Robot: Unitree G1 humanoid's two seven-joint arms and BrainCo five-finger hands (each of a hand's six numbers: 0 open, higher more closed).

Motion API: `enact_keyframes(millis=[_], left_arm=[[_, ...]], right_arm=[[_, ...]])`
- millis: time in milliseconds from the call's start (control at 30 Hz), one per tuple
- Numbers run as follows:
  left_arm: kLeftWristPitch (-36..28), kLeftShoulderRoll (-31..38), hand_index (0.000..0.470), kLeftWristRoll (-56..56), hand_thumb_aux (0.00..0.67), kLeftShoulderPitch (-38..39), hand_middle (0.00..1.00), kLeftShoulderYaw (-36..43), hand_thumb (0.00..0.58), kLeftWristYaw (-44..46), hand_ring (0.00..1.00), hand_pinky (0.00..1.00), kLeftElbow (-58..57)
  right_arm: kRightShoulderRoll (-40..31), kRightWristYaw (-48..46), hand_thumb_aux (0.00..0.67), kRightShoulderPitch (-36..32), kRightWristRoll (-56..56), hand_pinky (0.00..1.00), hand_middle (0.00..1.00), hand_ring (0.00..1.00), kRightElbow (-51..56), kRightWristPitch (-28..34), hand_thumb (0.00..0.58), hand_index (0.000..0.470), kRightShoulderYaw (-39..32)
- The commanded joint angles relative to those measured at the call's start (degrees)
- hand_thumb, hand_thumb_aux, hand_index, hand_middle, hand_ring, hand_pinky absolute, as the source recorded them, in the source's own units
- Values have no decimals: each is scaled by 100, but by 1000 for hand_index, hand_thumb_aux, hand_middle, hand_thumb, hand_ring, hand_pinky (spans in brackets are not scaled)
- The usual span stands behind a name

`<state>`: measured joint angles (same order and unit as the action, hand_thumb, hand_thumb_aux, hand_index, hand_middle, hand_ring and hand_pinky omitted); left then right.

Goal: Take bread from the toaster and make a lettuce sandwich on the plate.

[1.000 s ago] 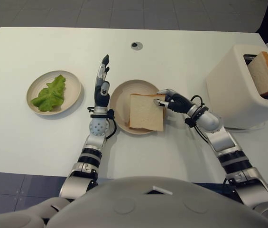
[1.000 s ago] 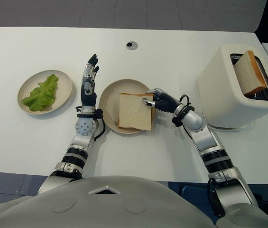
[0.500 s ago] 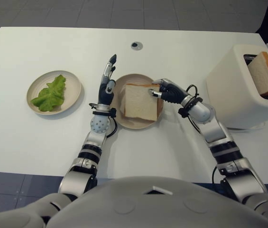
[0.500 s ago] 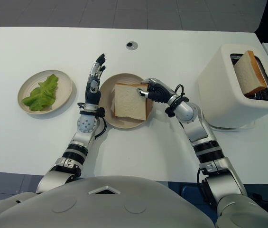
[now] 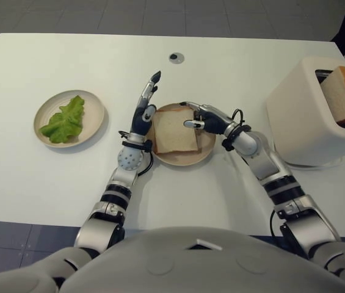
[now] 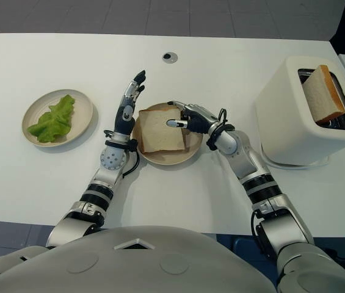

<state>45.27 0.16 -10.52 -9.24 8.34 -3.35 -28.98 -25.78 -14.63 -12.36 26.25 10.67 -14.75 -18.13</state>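
A: Where is the bread, as we see it?

B: One bread [image 5: 173, 131] slice lies flat on the plate [image 5: 183, 159], at the middle of the white surface [image 5: 50, 177]. The right hand [image 5: 206, 117] rests over the slice's far right corner. Its fingers [image 5: 190, 105] are loosely spread on top of the bread, and we judge they are not clamped on it.

A: And the other hand?

B: The left hand [image 5: 143, 113] stands on edge just left of the plate, close to the rim. Its fingers [image 5: 151, 84] are straight, pointing away from us, and hold nothing.

A: What does the coming move turn on?

B: The lettuce [image 5: 64, 120]. It lies well left of the plate, on a small plate [image 5: 94, 108] of its own. Its long axis runs roughly away from us, leaning a little to the right at the far end. The left hand stands between the plate and the lettuce, so we judge it the nearer hand for that reach.

A: Anything right of the plate?

B: The toaster [image 5: 300, 122], well to the right, with a second slice [image 5: 342, 93] standing up out of its slot. That one falls on the right hand's side.
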Motion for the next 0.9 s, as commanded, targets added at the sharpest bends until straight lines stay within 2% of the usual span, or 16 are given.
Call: enact_keyframes(millis=[33,167,267,433,567,600,633,667,767,800,833,900], left_arm=[[-719,637,0,-818,0,612,0,-578,0,-372,0,0,1365],[-1877,1625,0,-2424,0,1158,0,-1740,0,-1190,0,0,2585],[-2537,2211,0,-3088,0,1140,0,-1968,0,-1514,0,0,2431],[-3481,3001,0,-4003,0,721,0,-1453,0,-1581,0,0,1185],[-3770,3481,0,-4179,0,323,0,-953,0,-1433,0,0,141],[-3764,3541,76,-4142,108,339,0,-845,172,-1375,0,0,82],[-3779,3588,175,-4102,250,414,0,-752,352,-1334,0,0,90],[-3804,3626,219,-4067,313,500,0,-680,415,-1306,0,0,117],[-3962,3747,253,-4013,360,694,0,-610,456,-1314,0,0,263],[-4004,3780,319,-3993,455,728,0,-592,520,-1308,0,0,331],[-4034,3808,470,-3967,670,758,0,-565,580,-1285,0,0,416],[-4040,3845,470,-3908,670,765,0,-501,580,-1249,0,0,577]], right_arm=[[-292,143,0,457,85,671,671,671,-564,13,0,0,310],[-393,321,0,1036,110,667,667,667,-1605,155,0,0,773],[-343,344,0,1345,227,667,667,667,-2211,269,0,0,877],[-18,387,0,1656,197,663,663,663,-3313,305,0,0,828],[103,286,0,1893,37,663,663,663,-3748,276,0,0,811],[100,275,0,1917,26,663,663,663,-3731,268,0,0,817],[96,263,0,1933,16,659,659,659,-3716,265,0,0,835],[89,253,0,1945,3,663,663,663,-3706,255,0,0,859],[71,237,0,1988,-23,663,663,663,-3684,219,0,0,928],[70,233,0,2000,-24,659,659,659,-3674,206,0,0,940],[75,228,0,2008,-23,659,659,659,-3669,197,0,0,949],[97,226,0,2000,-12,659,659,659,-3651,183,0,0,957]])
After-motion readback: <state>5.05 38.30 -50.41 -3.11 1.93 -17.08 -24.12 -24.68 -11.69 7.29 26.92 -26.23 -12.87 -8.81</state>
